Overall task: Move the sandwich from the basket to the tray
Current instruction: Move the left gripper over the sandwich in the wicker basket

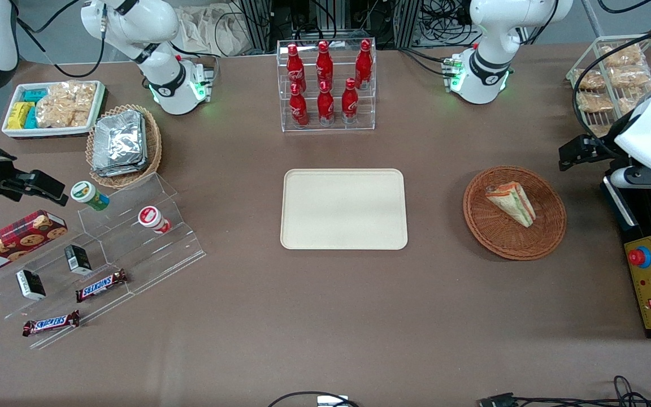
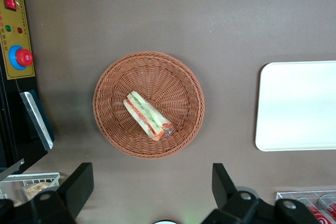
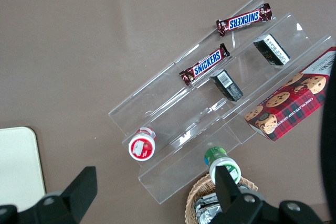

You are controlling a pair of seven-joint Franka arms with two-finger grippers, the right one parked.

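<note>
Brown counter (image 1: 325,316) is seen from above, with cabling along the edge farthest from the front camera.

Sandwich (image 1: 511,202) is found lying in the round wicker basket (image 1: 546,237), toward the working arm's end of the counter. It is a wrapped wedge with orange, green and red layers showing, laid on its side near the basket's middle.

Cream tray (image 1: 343,226) is located mid-counter, flat, nothing on it, well apart from the basket, counter showing between the two.

Gripper (image 2: 152,187) is held high above the counter, over the basket edge. Its fingers (image 2: 79,182) are spread wide apart, nothing between them, no contact with sandwich or basket. In the front view the gripper (image 1: 577,154) is seen at the working arm's end, near the basket rim but raised.

Control box (image 1: 650,288) with red stop button is placed at the counter edge just beside the basket, at the working arm's end. Wire rack of bagged fried snacks (image 1: 613,73) is set at the corner farther from the camera.

Acrylic rack of red Coca-Cola bottles (image 1: 325,79) is placed farther from the camera than the tray.

At the parked arm's end: foil packets in a wicker basket (image 1: 124,144), white dish of snacks (image 1: 54,107), stepped acrylic shelf (image 1: 150,249) with two Snickers bars (image 1: 101,284), cookie box (image 1: 12,242).
</note>
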